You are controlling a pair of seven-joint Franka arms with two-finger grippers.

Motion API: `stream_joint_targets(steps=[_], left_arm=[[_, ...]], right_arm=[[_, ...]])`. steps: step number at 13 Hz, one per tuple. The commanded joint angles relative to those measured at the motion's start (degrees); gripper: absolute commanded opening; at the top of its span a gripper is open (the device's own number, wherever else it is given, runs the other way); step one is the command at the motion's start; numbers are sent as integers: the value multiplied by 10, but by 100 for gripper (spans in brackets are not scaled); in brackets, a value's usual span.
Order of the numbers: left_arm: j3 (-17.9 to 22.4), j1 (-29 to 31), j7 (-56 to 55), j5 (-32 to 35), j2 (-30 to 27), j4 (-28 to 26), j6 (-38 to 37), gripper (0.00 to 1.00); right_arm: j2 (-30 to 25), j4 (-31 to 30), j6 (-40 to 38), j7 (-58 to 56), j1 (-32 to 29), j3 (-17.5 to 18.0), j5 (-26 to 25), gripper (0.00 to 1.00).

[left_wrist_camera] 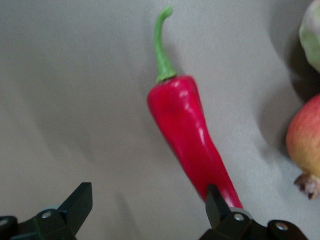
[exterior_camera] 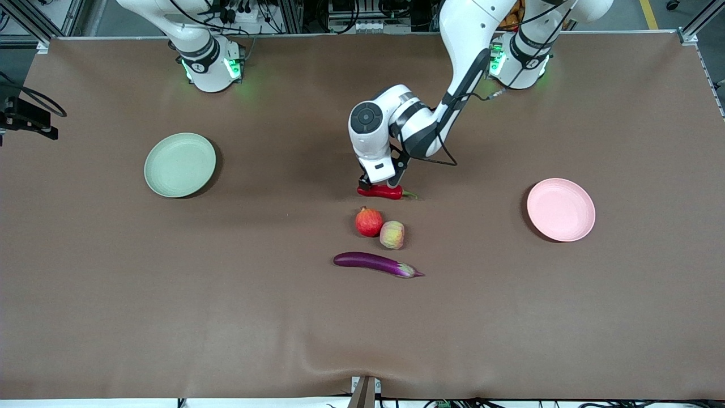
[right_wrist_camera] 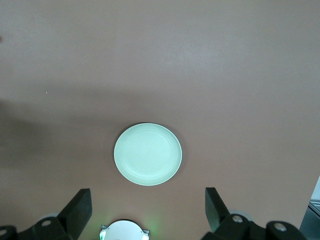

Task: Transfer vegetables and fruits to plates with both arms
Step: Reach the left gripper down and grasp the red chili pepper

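The red chili pepper [exterior_camera: 386, 192] lies at the table's middle. My left gripper [exterior_camera: 378, 185] is open and low over its pointed end. In the left wrist view the chili [left_wrist_camera: 186, 127] lies slantwise, its tip at one fingertip [left_wrist_camera: 214, 200], and the gripper [left_wrist_camera: 147, 204] holds nothing. The red-orange fruit [exterior_camera: 369, 221] and the yellow-green fruit [exterior_camera: 392, 234] sit side by side, nearer the front camera than the chili. The purple eggplant [exterior_camera: 375, 263] lies nearer still. The green plate [exterior_camera: 180, 165] and the pink plate [exterior_camera: 561, 209] are bare. My right gripper [right_wrist_camera: 148, 215] is open, high over the green plate [right_wrist_camera: 148, 154], and at the left edge of the front view.
The brown table cover [exterior_camera: 226, 317] reaches all the table's edges. The right arm's base [exterior_camera: 210, 65] and the left arm's base [exterior_camera: 524, 59] stand at the table's edge farthest from the front camera.
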Motion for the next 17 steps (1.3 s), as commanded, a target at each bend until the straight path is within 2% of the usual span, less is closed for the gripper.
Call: stream_joint_targets(steps=[1, 5, 8, 11, 12, 14, 17], left_arm=[[1, 11, -13, -4, -23, -16, 8, 100], [1, 21, -47, -4, -41, -15, 2, 100], [3, 23, -102, -4, -31, -15, 2, 100], [6, 34, -146, -4, -14, -9, 3, 100], [6, 34, -146, -4, -5, -4, 3, 100], [8, 35, -147, -3, 7, 2, 4, 100], [9, 38, -147, -2, 31, 22, 5, 100]], right_arm=[[51, 8, -5, -6, 13, -3, -4, 100], [57, 9, -6, -6, 22, -3, -3, 100], [106, 1, -20, -6, 46, -3, -6, 100], [107, 4, -18, -4, 48, -3, 5, 100], [108, 4, -14, -4, 52, -2, 11, 100], [110, 6, 18, -5, 49, -3, 69, 100], [111, 7, 22, 2, 52, -2, 81, 100]])
